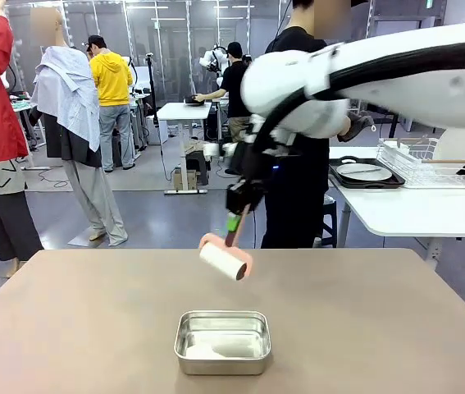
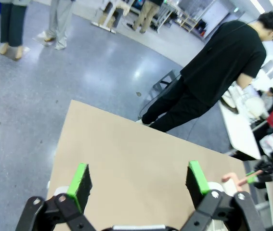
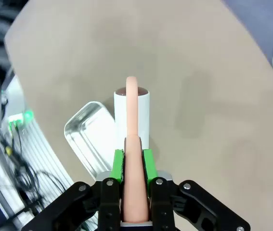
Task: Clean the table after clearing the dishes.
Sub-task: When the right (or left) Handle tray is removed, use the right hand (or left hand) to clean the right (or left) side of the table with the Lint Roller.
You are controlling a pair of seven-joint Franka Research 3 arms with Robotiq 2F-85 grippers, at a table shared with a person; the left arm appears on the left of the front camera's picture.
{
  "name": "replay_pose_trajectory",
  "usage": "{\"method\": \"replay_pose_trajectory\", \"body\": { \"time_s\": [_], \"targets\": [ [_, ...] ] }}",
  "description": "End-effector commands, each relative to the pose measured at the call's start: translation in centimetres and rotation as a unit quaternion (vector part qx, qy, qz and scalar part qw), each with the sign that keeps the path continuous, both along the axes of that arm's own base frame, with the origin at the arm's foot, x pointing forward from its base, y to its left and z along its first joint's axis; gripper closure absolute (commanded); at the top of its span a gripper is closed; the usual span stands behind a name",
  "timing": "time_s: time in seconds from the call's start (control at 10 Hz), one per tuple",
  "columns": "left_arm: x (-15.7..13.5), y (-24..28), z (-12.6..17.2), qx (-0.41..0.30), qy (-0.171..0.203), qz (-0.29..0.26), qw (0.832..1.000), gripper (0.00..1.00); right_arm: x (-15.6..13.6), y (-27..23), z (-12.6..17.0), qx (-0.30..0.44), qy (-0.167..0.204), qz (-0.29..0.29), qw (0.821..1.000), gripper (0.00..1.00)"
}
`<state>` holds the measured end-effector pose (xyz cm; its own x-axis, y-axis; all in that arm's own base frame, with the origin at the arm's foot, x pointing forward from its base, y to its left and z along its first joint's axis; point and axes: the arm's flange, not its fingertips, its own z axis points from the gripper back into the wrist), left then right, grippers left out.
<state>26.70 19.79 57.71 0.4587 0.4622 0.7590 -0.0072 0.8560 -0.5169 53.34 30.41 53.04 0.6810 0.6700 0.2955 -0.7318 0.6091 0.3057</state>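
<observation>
My right gripper (image 1: 234,222) (image 3: 132,161) is shut on the pink handle of a lint roller (image 1: 225,261) (image 3: 132,115). Its white roll hangs well above the brown table (image 1: 93,328) (image 3: 208,62), not touching the top. My left gripper (image 2: 138,183) stands open above the table (image 2: 126,149), nothing between its green pads. One of the dishes, a white plate on a dark tray (image 1: 366,173), rests on the white side table at the right.
A small steel pan (image 1: 222,341) (image 3: 85,132) sits near the front middle of the table. A person in black (image 1: 298,164) (image 2: 213,82) stands at the far edge, turned toward the white side table (image 1: 412,209), which also carries a wire rack (image 1: 429,160).
</observation>
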Motion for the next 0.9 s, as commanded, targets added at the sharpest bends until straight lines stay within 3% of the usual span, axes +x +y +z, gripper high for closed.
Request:
{"method": "replay_pose_trajectory", "body": {
  "time_s": [0.0, 0.2, 0.5, 0.6, 0.8],
  "targets": [
    [0.0, 0.0, 0.0, -0.003, -0.003, 0.006, 1.0, 0.0, -7.8, -7.2, -2.9, 0.065, -0.052, -0.156, 0.984, 0.89],
    [0.0, 0.0, 0.0, -0.003, -0.003, 0.006, 1.0, 0.0, -9.1, -13.5, -4.5, 0.137, -0.03, -0.233, 0.962, 0.89],
    [0.0, 0.0, 0.0, -0.003, -0.003, 0.006, 1.0, 0.0, -6.9, -23.5, -9.6, 0.28, 0.069, -0.257, 0.922, 0.89],
    [0.0, 0.0, 0.0, -0.003, -0.003, 0.006, 1.0, 0.0, -5.9, -24.9, -10.9, 0.302, 0.084, -0.232, 0.921, 0.89],
    [0.0, 0.0, 0.0, -0.003, -0.003, 0.006, 1.0, 0.0, -3.6, -24.7, -12.8, 0.261, 0.117, -0.17, 0.943, 0.89]
  ]
}}
